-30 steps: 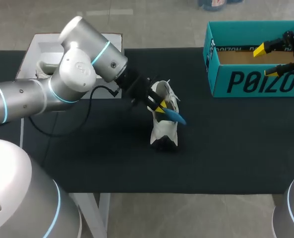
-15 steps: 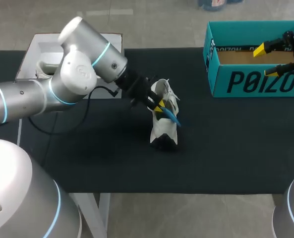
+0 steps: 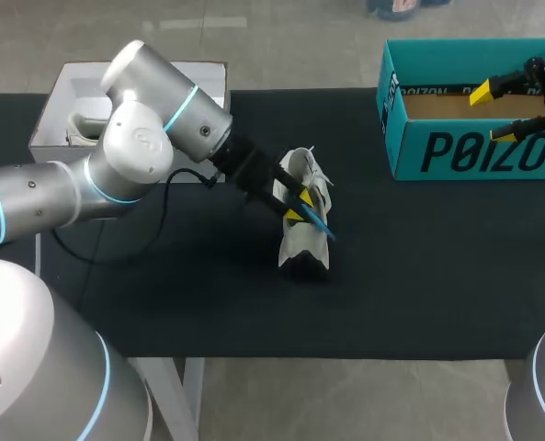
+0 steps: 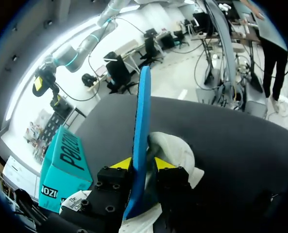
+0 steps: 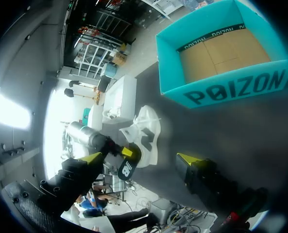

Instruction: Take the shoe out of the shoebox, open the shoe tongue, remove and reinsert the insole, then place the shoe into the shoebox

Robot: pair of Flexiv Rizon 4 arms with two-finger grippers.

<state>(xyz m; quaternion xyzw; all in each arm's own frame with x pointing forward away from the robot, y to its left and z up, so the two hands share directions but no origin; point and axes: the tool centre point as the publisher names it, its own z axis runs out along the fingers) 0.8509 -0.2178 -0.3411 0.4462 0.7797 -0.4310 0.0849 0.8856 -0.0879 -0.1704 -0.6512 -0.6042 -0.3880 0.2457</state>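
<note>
The head camera sits high up behind the robot and looks down on the black cloth tabletop (image 3: pixel 208 303). It is far off and sees the whole tabletop and both arms.

The left wrist camera sits on the left arm and looks out along the left gripper (image 4: pixel 143 163). It is very close to the flat blue insole (image 4: pixel 143 107) pinched in that gripper, and to the white lace-up shoe (image 4: pixel 175 150) just under it.

The right wrist camera looks out past the wide-spread right gripper (image 5: pixel 141 158), from farther away.

All three views share the shoe and the teal cardboard shoebox (image 3: pixel 456 152).
</note>
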